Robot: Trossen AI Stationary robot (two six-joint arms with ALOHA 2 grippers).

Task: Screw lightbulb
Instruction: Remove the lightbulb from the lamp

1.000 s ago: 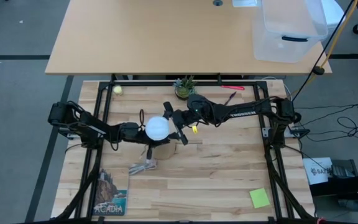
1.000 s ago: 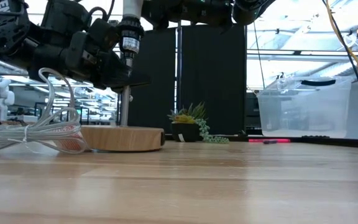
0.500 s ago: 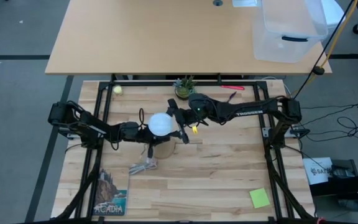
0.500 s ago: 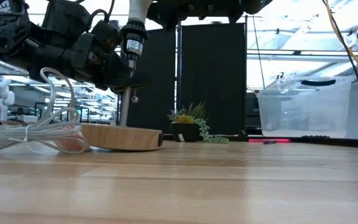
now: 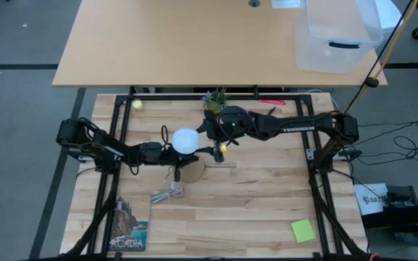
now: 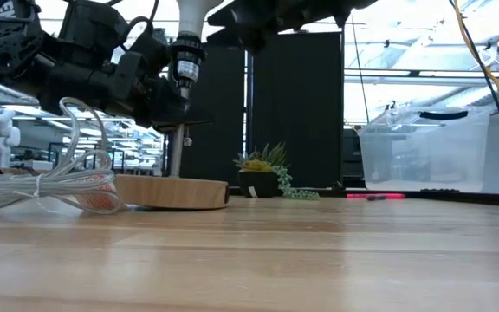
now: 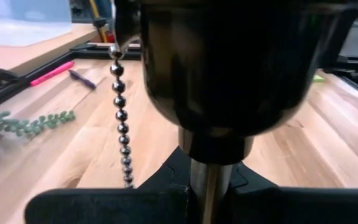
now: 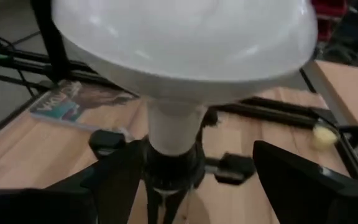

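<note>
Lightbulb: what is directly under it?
The lightbulb sits in the black socket on a metal post held by the left gripper; its screw base is hidden.

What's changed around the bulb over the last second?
The right gripper opened a little wider and swung toward the table's far side; its fingers stand apart either side of the lightbulb, which stays in the socket. The left gripper stays clamped on the lamp stem.

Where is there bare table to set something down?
Free: the wide strip between the book and the green sticky note, and the boards right of the lamp base. Crowded: around the lightbulb, where both arms, the cord bundle and the plant gather.
</note>
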